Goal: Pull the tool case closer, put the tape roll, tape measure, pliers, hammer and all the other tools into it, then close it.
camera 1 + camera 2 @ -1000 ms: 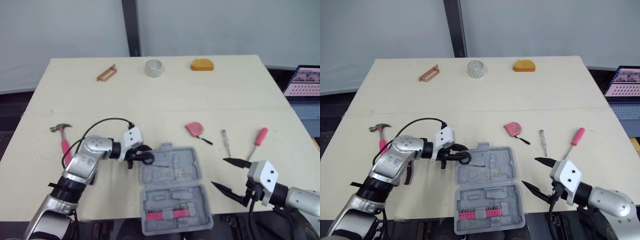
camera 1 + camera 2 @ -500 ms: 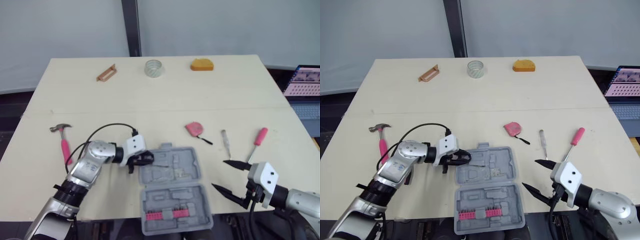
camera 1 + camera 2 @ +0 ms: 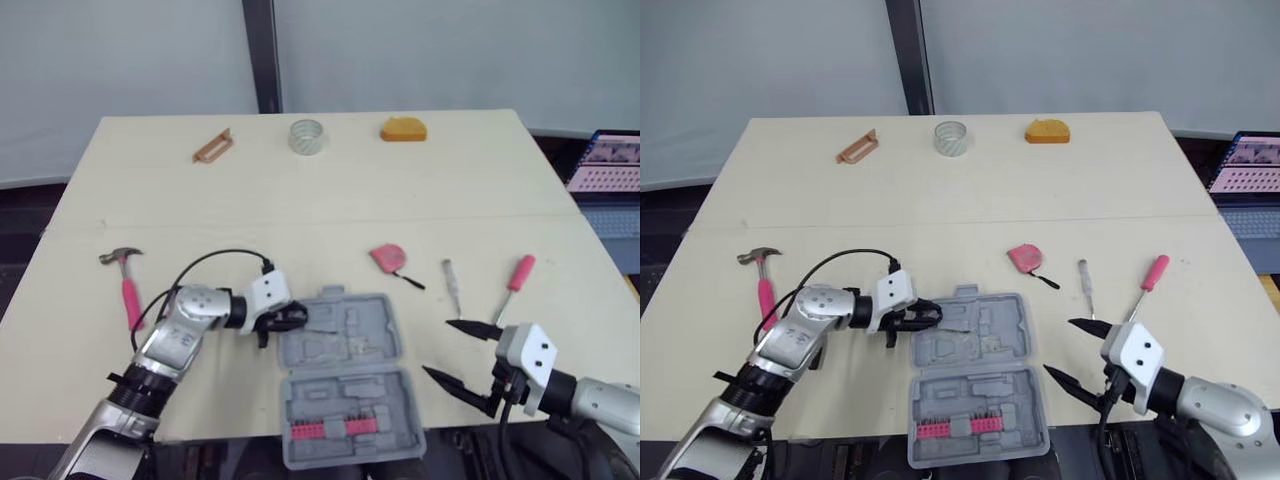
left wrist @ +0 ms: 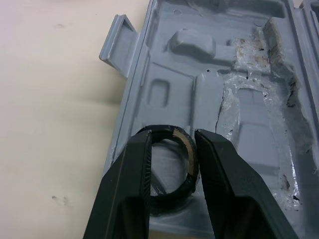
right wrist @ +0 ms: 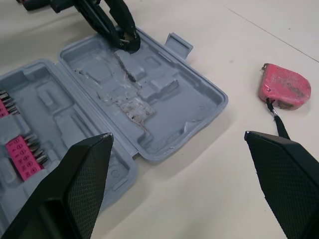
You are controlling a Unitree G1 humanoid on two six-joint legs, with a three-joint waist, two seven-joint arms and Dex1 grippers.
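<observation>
The grey tool case (image 3: pixel 372 322) lies open near the table's front edge, with a pink bit rack (image 3: pixel 335 430) in its near half. My left gripper (image 3: pixel 293 318) is at the far half's left rim, shut on a black tape roll (image 4: pixel 188 151) that hangs over a moulded recess there. My right gripper (image 3: pixel 440 347) hovers open to the right of the case with nothing between its fingers. The pink-handled hammer (image 3: pixel 126 286) lies at the left. The pink tape measure (image 3: pixel 388 258), a small silver tool (image 3: pixel 453 284) and a pink-handled screwdriver (image 3: pixel 517 276) lie right of the case.
Along the far edge stand a brown bracket (image 3: pixel 212 146), a clear tape roll (image 3: pixel 307 135) and an orange block (image 3: pixel 403 129). A laptop (image 3: pixel 608 162) sits off the table's right side. My left arm's cable (image 3: pixel 215 262) loops over the table.
My left gripper, with the black tape roll, has barely moved and is still over the case's left rim. The right gripper has stayed where it was.
</observation>
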